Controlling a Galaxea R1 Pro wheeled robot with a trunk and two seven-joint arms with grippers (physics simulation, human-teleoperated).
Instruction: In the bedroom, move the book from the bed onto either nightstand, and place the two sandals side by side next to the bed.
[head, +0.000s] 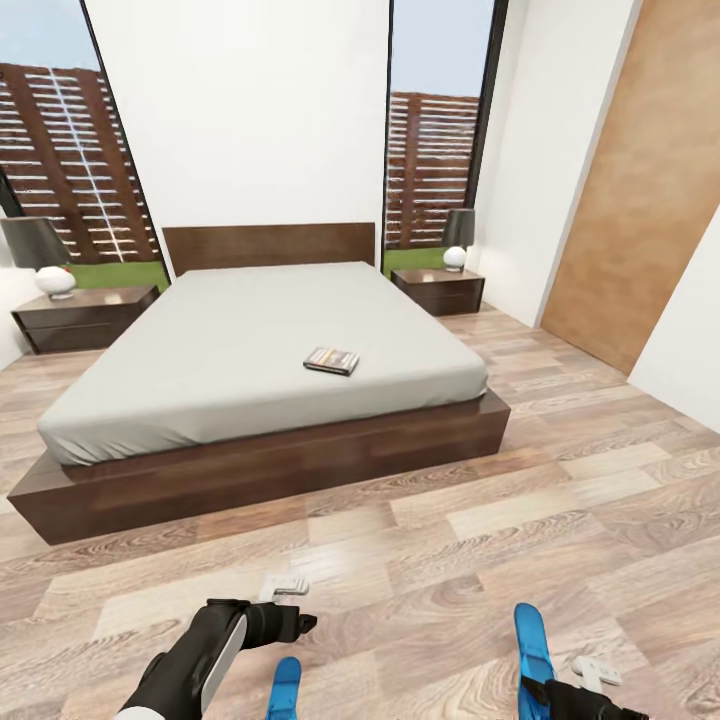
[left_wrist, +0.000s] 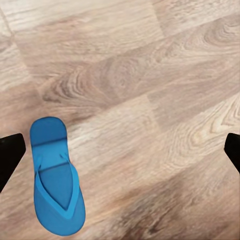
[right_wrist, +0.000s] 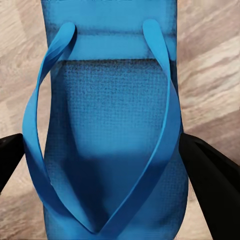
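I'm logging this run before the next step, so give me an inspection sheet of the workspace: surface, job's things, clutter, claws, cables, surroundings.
Surface: wood-plank floor, bare boards at the bed's foot.
Job's things: book lies on the bed; one sandal flat on the floor; other sandal between the right claw's fingers; nightstands and flank the bed.
Clutter: a lamp on the nearer-left nightstand, another lamp on the other.
Claws: left claw open over the floor beside the loose sandal; right claw astride its sandal, grip not certain.
Cables: nothing seen.
Surroundings: white walls, tall windows, brown fence outside.
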